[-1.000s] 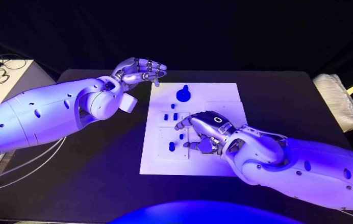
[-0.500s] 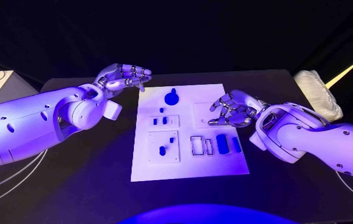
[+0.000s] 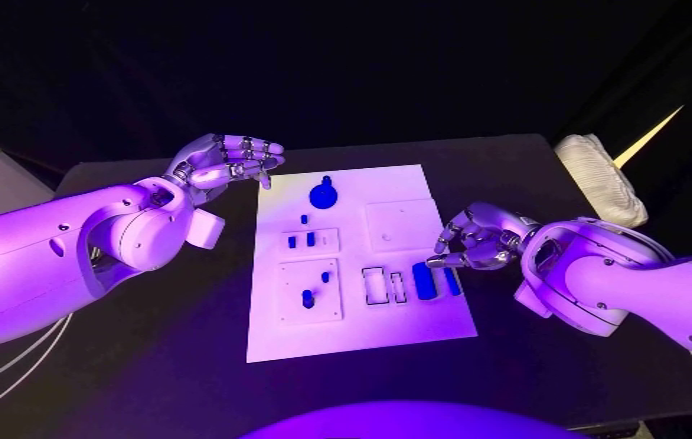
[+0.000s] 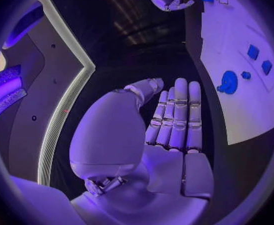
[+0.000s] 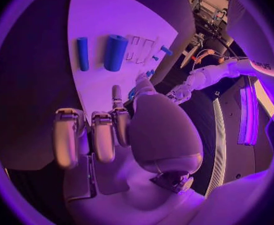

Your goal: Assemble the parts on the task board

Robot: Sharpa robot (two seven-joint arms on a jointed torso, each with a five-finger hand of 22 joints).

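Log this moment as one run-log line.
left hand: empty, beside task board far corner | right hand: empty, at board's right edge | two blue cylinders lying on board

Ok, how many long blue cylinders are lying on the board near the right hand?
2: a thick cylinder and a thin cylinder, side by side at the task board's edge nearest the right hand. None looks hidden.

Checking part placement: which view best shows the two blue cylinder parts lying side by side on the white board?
The right wrist view: the two blue cylinder parts lie large and unobstructed. The head view shows them small; the left wrist view shows them barely, at the rim.
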